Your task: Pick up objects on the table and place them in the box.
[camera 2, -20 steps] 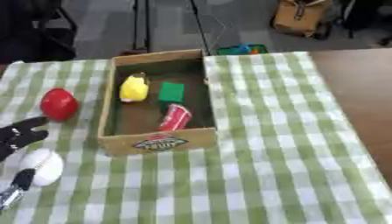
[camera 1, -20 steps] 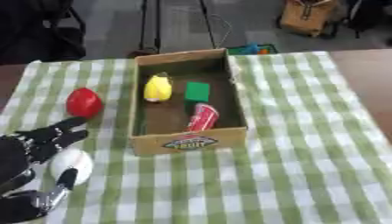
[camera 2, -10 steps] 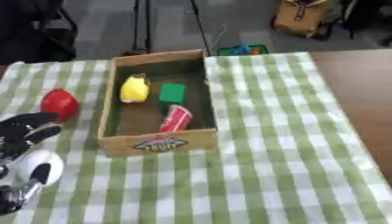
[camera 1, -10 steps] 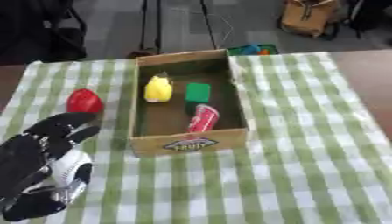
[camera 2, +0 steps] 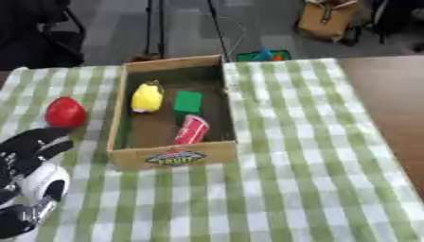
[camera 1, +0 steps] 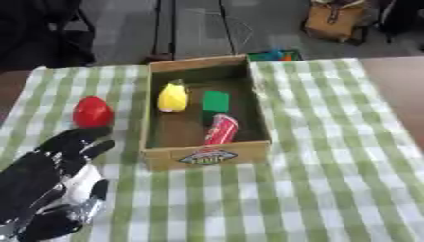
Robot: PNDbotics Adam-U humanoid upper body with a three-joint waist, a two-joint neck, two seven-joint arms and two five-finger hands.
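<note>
An open cardboard box point(camera 1: 205, 156) stands mid-table and holds a yellow object point(camera 1: 172, 97), a green block point(camera 1: 215, 101) and a red can point(camera 1: 219, 130). To the left of the box, a red rounded object point(camera 1: 92, 112) lies on the checked cloth. Nearer me, a white rounded object point(camera 2: 46, 182) lies at the lower left. My black left hand point(camera 1: 41, 175) is spread over it, with straight fingers point(camera 1: 83, 142) pointing toward the red object and the thumb on its near side. Whether the hand touches the white object I cannot tell. My right hand shows in no view.
The green-and-white checked cloth point(camera 1: 331, 165) covers the table, with bare brown wood point(camera 1: 397, 80) at the far right. A small coloured item point(camera 1: 278, 54) sits just behind the box. On the floor beyond are a brown bag point(camera 1: 335, 19) and stand legs.
My left hand was already spread over the white object and has only shifted slightly. The box and its contents have not moved.
</note>
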